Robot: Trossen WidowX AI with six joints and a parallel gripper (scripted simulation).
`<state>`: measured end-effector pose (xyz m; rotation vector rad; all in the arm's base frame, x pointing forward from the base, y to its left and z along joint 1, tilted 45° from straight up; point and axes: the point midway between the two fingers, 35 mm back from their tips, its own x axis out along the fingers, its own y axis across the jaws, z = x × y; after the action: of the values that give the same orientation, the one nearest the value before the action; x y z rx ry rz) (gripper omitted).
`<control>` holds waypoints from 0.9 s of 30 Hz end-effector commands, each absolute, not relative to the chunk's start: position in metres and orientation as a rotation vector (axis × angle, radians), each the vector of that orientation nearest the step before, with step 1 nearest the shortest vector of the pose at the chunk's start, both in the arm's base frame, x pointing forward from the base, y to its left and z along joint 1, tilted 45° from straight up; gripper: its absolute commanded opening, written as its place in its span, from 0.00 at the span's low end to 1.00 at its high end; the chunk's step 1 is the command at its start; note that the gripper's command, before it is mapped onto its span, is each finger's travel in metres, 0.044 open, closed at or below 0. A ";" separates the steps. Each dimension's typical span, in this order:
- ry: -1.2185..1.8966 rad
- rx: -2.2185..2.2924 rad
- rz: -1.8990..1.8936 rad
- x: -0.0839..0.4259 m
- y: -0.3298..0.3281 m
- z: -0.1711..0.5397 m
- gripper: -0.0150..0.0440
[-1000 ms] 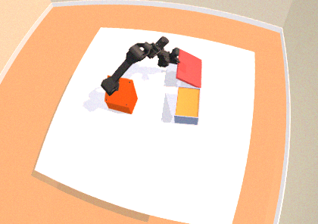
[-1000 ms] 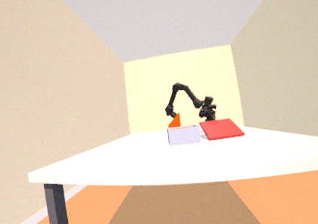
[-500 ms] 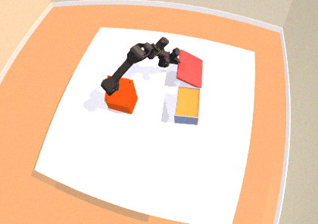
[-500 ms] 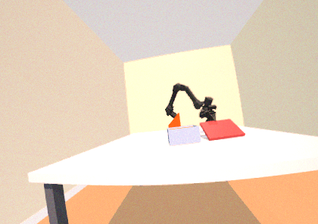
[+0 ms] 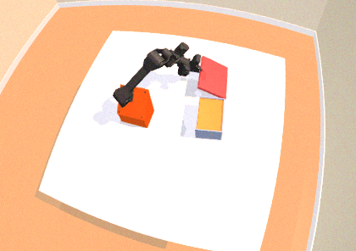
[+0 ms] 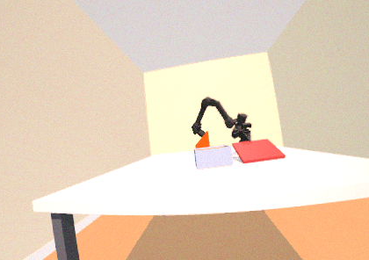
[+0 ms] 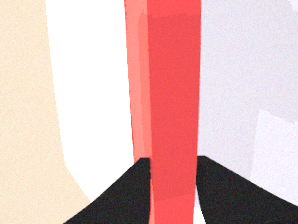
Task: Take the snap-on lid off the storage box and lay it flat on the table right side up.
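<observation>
The box [image 5: 209,135] [image 6: 213,157] stands upright and open on the table, its yellow-orange inside showing in the top view. The red lid [image 5: 214,78] [image 6: 258,151] is off the box, beyond its far end in the top view, with its broad smooth face up and a slight tilt. It is low over the table; whether an edge touches is unclear. My gripper [image 5: 199,69] [image 7: 172,165] is shut on the lid's edge. In the wrist view the red lid [image 7: 174,90] runs edge-on between the black fingers. In the exterior view the fingertips are hidden behind the lid.
An orange-red block [image 5: 136,111] [image 6: 204,140] stands by the arm's base, left of the box in the top view. The white table [image 5: 156,178] [image 6: 153,193] reaches past the lid to its far edge. The arm arches over from the block's side.
</observation>
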<state>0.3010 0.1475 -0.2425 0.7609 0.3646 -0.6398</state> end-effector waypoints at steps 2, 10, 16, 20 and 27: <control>0.377 0.748 -0.664 0.299 0.134 -0.252 0.25; 0.376 0.748 -0.664 0.299 0.130 -0.257 0.25; 0.376 0.748 -0.664 0.298 0.126 -0.260 0.25; 0.376 0.748 -0.664 0.298 0.124 -0.262 0.25; 0.376 0.747 -0.664 0.298 0.120 -0.266 0.25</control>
<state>0.2995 0.1287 -0.2605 0.7564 0.3694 -0.6484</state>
